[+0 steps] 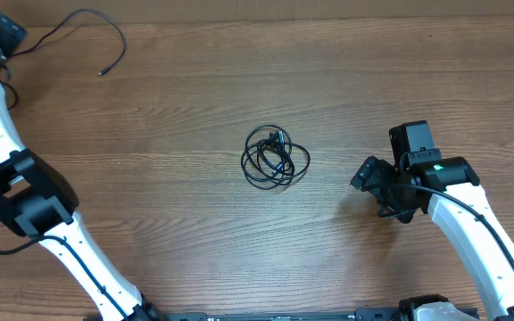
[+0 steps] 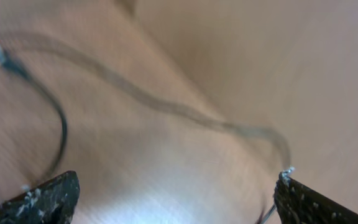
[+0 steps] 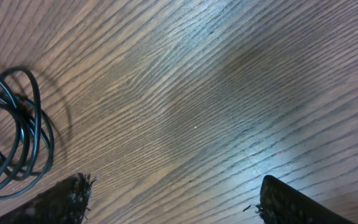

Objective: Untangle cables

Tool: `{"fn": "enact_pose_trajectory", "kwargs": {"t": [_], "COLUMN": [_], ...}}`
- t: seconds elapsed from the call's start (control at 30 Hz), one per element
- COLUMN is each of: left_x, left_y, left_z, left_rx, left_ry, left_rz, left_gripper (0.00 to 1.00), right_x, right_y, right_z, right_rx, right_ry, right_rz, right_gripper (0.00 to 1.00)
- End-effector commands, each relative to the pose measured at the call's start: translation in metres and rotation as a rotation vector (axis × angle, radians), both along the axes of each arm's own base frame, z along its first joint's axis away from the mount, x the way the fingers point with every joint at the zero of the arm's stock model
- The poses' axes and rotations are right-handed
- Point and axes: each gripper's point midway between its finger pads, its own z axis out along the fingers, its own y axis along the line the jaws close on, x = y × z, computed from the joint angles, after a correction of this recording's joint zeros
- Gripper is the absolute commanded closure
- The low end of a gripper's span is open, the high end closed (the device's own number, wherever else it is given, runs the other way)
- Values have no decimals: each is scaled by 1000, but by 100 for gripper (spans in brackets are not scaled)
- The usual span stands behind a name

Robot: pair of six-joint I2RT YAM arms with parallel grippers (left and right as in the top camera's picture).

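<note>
You are viewing thin black cables (image 1: 276, 157) looping on grainy wooden table (image 1: 177, 232); left claw (image 2: 176, 180), right claw (image 3: 176, 185) both gaping.

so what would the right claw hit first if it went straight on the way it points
Probably bare table; in the wrist view the cables lie to one side of the right claw, though depth is unclear.

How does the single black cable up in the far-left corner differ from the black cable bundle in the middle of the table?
The single thin black cable lies spread in one open arc, its plug end free; the black cable bundle is wound into overlapping loops. The single cable sits at the far-left corner, the bundle mid-table. Both are thin, black and rest on the wooden table.
</note>
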Motion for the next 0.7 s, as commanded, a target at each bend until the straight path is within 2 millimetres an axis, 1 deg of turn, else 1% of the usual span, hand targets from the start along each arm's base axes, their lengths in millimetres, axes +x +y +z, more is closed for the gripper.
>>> {"fn": "enact_pose_trajectory", "kwargs": {"t": [0.0, 0.1, 0.13, 0.23, 0.4, 0.53, 0.67], "left_x": [-10, -29, -39, -55, -94, -105, -105], "left_y": [-6, 12, 19, 29, 58, 62, 69], "left_z": [-50, -55, -58, -64, -66, -70, -73], "left_rx": [0, 53, 75, 116, 249, 243, 214], "left_ry": [141, 226, 266, 344, 521, 558, 523], "left_rz": [-63, 2, 21, 45, 210, 234, 285], "left_gripper": [0, 0, 1, 0, 0, 0, 0], "right_x": [-1, -3, -3, -3, -3, -3, -3], "right_y": [0, 0, 0, 0, 0, 0, 0], "right_z": [-2, -2, -2, -2, -2, -2, -2], "right_rx": [-7, -8, -9, -8, -9, -9, -13], "right_ry": [2, 6, 9, 8, 8, 8, 6], "right_rz": [5, 5, 5, 5, 5, 6, 24], "right_gripper": [9, 9, 8, 8, 7, 7, 7]}}
